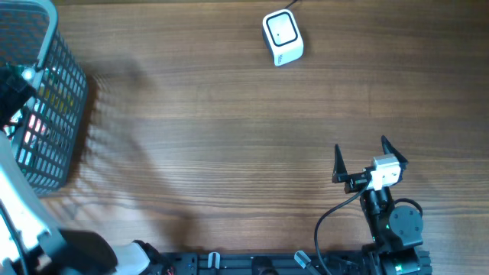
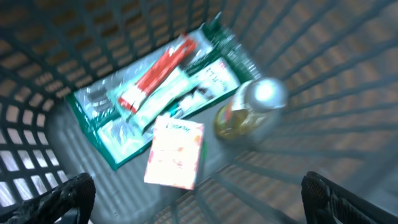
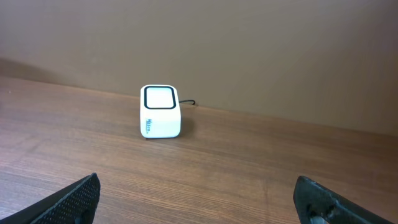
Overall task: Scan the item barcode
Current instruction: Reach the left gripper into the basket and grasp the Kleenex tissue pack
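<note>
Early stage, nothing scanned as far as I can see. My left gripper (image 2: pixel 198 202) hangs inside the basket (image 1: pixel 57 92) at the left edge, jaws wide apart, holding nothing. The items lie on the basket floor: a green pack (image 2: pixel 109 134), a small pink carton (image 2: pixel 175 152) overlapping it, and a bottle (image 2: pixel 252 109) just beside. My right gripper (image 1: pixel 361 150) is near right, jaws apart, empty, facing the scanner (image 1: pixel 283 37) on the far side. Left to do: grab one item, carry it to the scanner, show the barcode
</note>
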`<state>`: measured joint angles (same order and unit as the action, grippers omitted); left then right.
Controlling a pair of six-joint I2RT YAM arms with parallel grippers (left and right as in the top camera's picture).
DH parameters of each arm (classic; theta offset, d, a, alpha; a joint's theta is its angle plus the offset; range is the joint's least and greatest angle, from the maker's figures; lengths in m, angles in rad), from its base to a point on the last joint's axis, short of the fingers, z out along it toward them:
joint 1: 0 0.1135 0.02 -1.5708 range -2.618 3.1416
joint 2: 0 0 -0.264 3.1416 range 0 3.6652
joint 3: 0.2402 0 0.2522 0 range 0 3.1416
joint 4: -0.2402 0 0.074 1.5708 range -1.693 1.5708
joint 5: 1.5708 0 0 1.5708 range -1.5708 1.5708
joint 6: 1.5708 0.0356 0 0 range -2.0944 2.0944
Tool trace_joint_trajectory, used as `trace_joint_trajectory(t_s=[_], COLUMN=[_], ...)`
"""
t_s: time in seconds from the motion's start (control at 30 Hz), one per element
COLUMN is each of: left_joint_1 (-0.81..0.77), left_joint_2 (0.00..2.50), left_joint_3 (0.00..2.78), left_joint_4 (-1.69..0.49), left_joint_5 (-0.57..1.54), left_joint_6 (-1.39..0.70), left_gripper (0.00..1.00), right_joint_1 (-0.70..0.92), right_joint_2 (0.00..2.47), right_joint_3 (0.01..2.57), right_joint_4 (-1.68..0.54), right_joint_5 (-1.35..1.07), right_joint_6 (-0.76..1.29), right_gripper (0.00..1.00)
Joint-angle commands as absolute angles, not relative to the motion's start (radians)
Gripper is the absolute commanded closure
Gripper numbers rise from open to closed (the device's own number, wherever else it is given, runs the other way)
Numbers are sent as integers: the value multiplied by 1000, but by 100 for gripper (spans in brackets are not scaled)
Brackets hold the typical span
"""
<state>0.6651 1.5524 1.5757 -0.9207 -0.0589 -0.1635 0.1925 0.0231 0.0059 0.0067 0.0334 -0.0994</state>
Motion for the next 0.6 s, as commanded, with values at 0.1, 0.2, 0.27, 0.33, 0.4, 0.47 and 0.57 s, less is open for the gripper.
trace_joint_trajectory(t_s=[0.1, 0.2, 0.27, 0.33, 0.4, 0.47, 0.57], left_joint_1=[705, 705, 705, 705, 706, 706, 706], left_joint_2=[1673, 1727, 1771, 1811, 1845, 1870, 1890], left_joint_3=[1584, 1582, 1582, 1582, 1582, 1582, 1582], left_joint_4=[-923, -929, -941, -947, -948, -948, -939], left_joint_5=[-61, -61, -62, -62, -62, -61, -50], left_joint_6=[-164, -162, -161, -161, -161, -161, -161], left_gripper=[0, 0, 0, 0, 0, 0, 0], right_joint_1=[188, 188, 188, 188, 188, 188, 188], right_joint_2=[25, 24, 24, 25, 24, 24, 24], right_joint_3=[5, 5, 5, 5, 5, 5, 5], right_joint_4=[10, 10, 10, 10, 10, 10, 10], right_joint_5=[35, 35, 35, 35, 35, 35, 35], right_joint_6=[-105, -104, -104, -105, -104, -104, -105], right_gripper=[0, 0, 0, 0, 0, 0, 0])
